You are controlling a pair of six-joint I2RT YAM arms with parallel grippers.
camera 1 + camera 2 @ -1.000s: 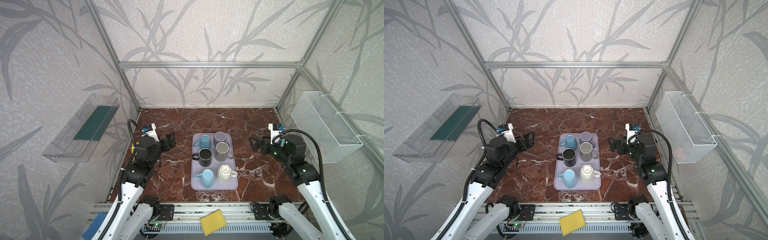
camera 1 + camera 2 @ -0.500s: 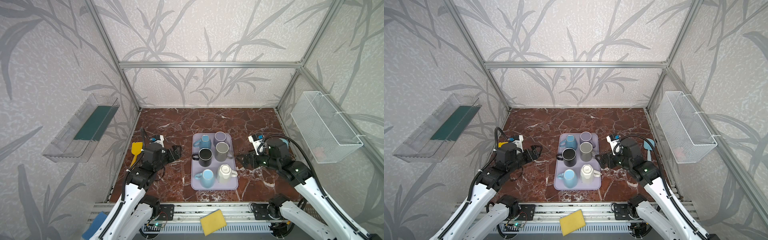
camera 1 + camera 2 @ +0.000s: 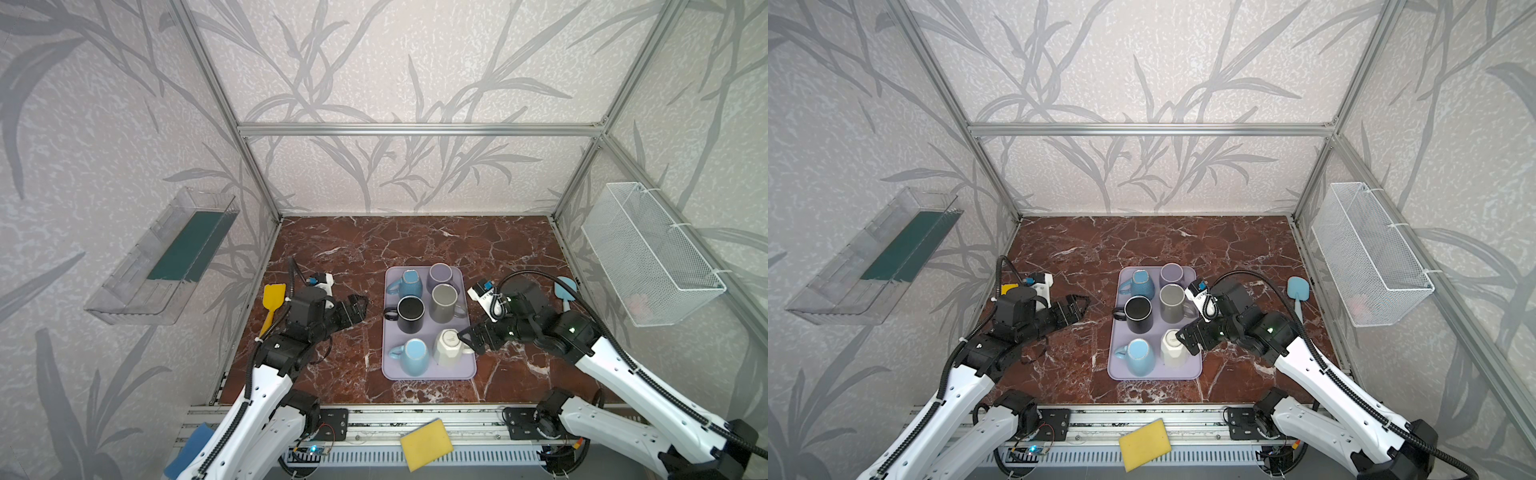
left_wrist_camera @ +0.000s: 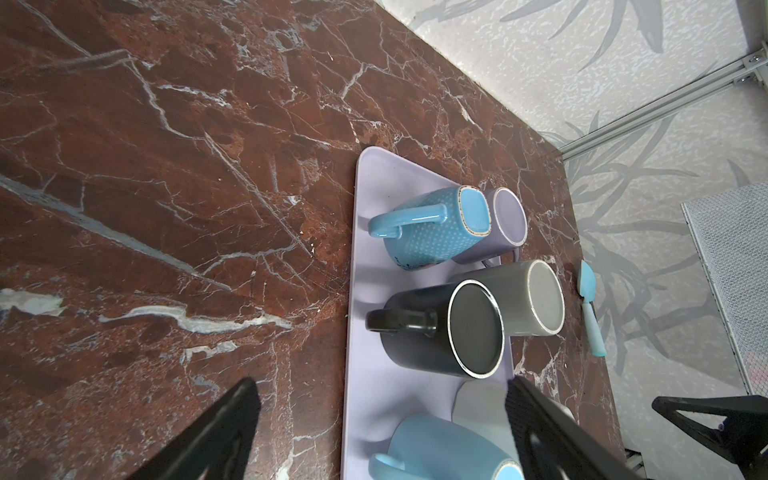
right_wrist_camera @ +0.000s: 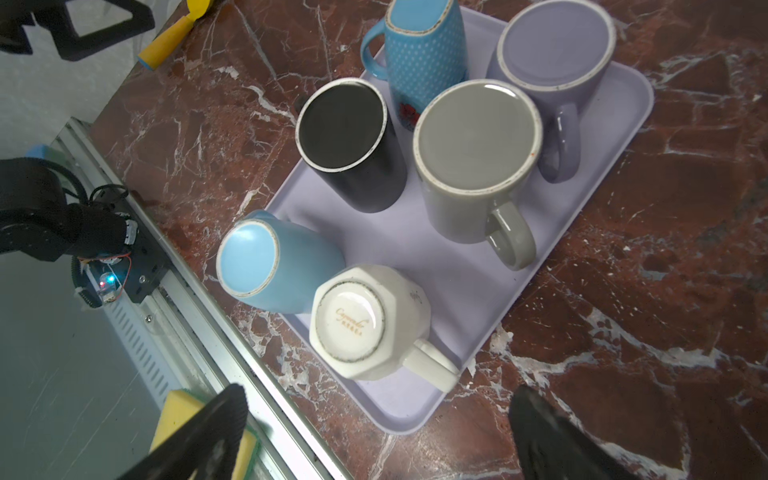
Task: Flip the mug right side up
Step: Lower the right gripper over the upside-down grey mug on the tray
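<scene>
On the red marble table (image 3: 353,249), seen in both top views, a lilac tray (image 3: 428,376) carries six mugs, every one base up. I have the right gripper (image 3: 468,341) still high above the tray's near right corner, jaws spread wide and empty, near the white mug (image 3: 449,348). I take that mug for the target because it stands nearest that arm. The left gripper (image 3: 360,305) hangs apart from the tray on the opposite side, equally wide and holding nothing. I judge it parked there to keep the lane free.

From the left wrist, spread fingers (image 4: 224,432) frame the tray's long edge. The black mug (image 4: 436,332) and grey mug (image 4: 523,299) show flat bases, and only a sliver of the white mug (image 4: 478,399) peeks out beside one finger.

From the right wrist, the white mug (image 5: 365,324) sits between the two open fingers (image 5: 552,436). It is cream, glazed and eight-sided, with a gold maker's mark on its upturned base and its handle (image 5: 432,363) pointing toward the tray rim. Whether it touches the light blue mug (image 5: 266,266) beside it, I cannot tell. That close neighbour, I judge, is why the approach comes from the handle side.
</scene>
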